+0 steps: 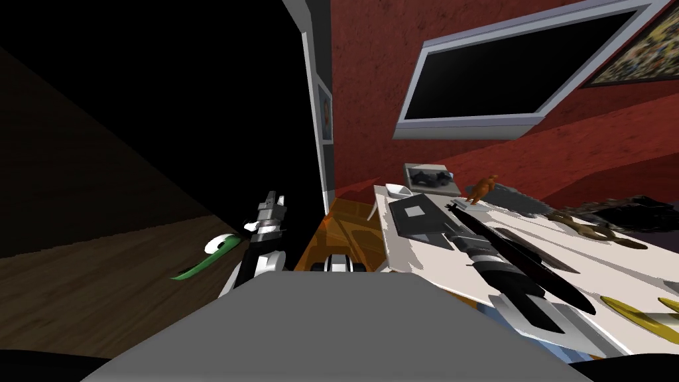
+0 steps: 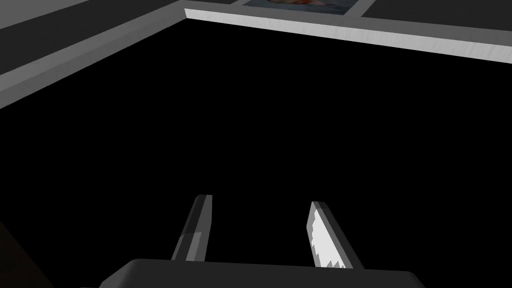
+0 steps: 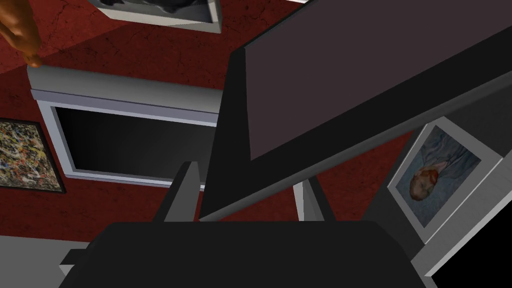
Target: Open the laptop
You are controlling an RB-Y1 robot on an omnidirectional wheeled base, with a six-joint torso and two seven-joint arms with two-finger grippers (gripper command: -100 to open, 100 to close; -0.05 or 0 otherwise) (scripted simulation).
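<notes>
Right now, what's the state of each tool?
Left tool: open, holding nothing.
Right tool: open, fingers either side of the laptop lid at its corner; contact cannot be told.

a white table (image 1: 418,262) stood before a red wall (image 1: 371,79). on it were a brown figurine (image 1: 483,189) and a yellow object (image 1: 640,312); a grey tray (image 1: 428,167) holding a dark item sat at its far end. the wall carried a grey-framed black panel (image 1: 504,73) and an abstract painting (image 1: 640,50). a framed portrait (image 1: 325,113) hung on the adjoining grey surface. a green object (image 1: 199,265) lay on the wood floor (image 1: 99,285).
</notes>
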